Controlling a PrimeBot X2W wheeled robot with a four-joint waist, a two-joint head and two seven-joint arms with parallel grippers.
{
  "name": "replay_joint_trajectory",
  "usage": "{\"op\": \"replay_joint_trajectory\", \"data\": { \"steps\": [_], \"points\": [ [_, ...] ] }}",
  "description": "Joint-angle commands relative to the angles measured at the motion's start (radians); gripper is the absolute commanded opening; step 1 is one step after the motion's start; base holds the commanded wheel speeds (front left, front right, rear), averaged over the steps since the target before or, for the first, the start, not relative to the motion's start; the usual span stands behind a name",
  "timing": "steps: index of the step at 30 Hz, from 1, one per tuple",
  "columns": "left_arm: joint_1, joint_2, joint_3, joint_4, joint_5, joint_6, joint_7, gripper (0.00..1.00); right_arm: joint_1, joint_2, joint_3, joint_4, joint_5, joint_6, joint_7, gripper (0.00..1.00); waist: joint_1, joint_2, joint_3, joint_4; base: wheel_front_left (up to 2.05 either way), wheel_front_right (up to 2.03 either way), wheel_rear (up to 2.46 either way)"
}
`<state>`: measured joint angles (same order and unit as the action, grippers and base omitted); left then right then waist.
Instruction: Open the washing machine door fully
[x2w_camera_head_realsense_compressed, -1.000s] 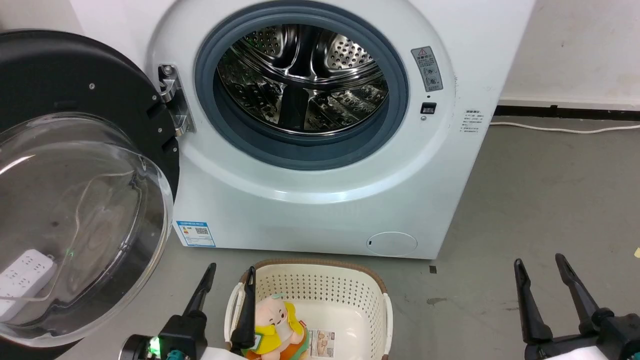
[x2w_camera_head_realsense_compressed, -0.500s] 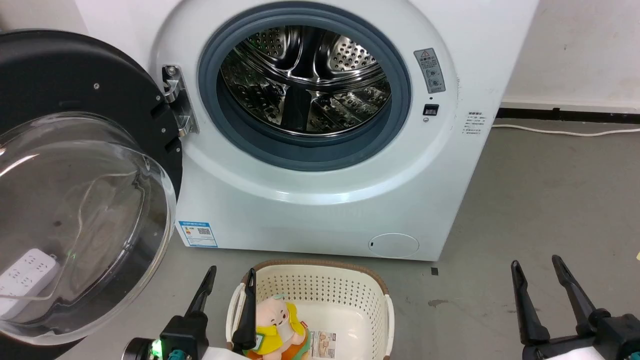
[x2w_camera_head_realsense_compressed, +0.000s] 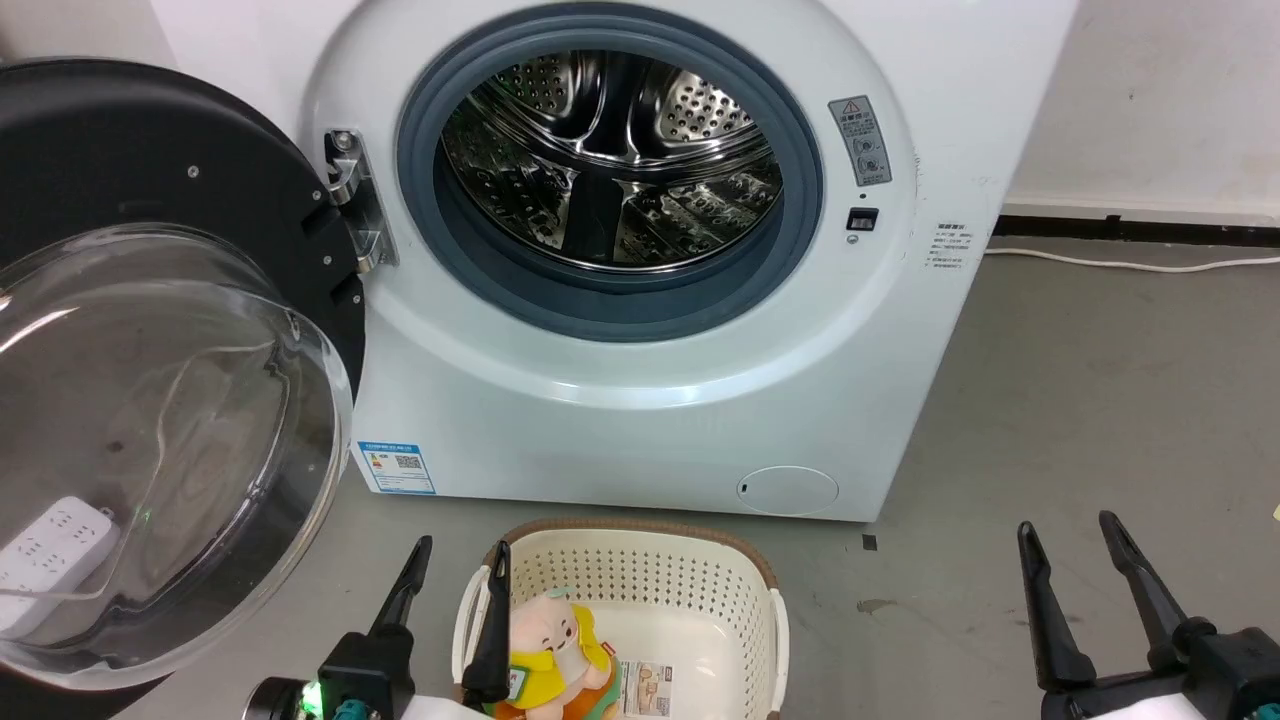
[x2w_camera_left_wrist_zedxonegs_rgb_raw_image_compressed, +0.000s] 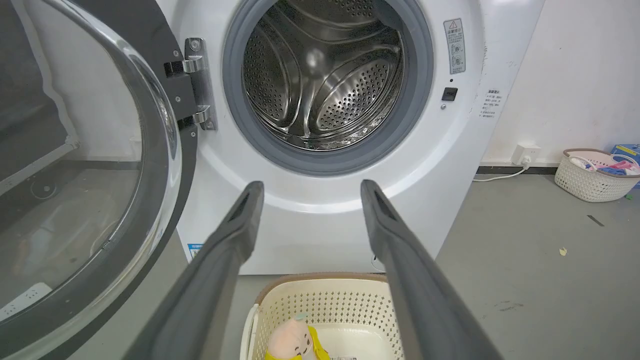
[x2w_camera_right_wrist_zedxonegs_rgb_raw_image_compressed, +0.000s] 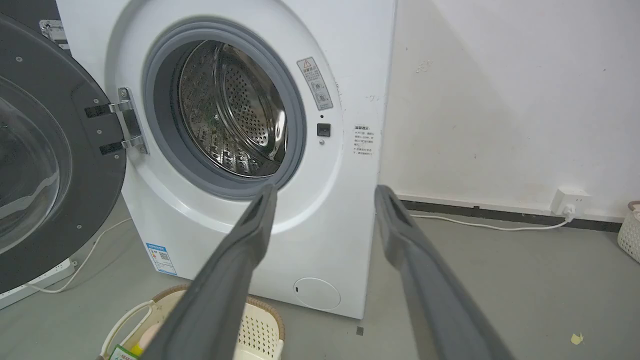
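The washing machine door stands swung wide to the left on its metal hinge, its black ring and clear glass bowl facing me. It shows too as the door and the door in the wrist views. The steel drum lies exposed inside the grey rubber ring. My left gripper hangs open and empty above the left rim of a basket, apart from the door. Low at the right my right gripper is open over bare floor. Both pairs of fingers point at the machine front.
A cream laundry basket with a plush toy sits on the floor before the machine. A white power strip lies behind the door glass. A cable runs along the wall. A second basket stands far right. Grey floor spreads to the right.
The head camera shifted slightly, so the whole scene sits a little to the right. The right gripper drifted a touch left. The door and the left gripper stay as they were.
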<state>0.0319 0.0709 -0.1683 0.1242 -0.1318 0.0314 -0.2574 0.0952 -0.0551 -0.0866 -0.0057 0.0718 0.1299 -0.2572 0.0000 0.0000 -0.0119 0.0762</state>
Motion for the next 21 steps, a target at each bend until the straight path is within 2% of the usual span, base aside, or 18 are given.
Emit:
{"op": "replay_joint_trajectory", "data": {
  "steps": [1,21],
  "points": [
    [-0.005,-0.006,0.005,0.002,0.007,-0.006,-0.004,1.0,0.001,0.005,0.002,0.004,0.006,0.001,-0.005,1.0,0.0,0.0,0.0,0.0,0.0,0.0,0.0],
    [-0.007,-0.015,0.014,0.0,0.018,-0.019,-0.004,1.0,0.005,0.005,0.006,0.004,0.005,0.001,-0.005,1.0,0.0,0.0,0.001,0.006,0.0,0.0,0.0]
  ]
}}
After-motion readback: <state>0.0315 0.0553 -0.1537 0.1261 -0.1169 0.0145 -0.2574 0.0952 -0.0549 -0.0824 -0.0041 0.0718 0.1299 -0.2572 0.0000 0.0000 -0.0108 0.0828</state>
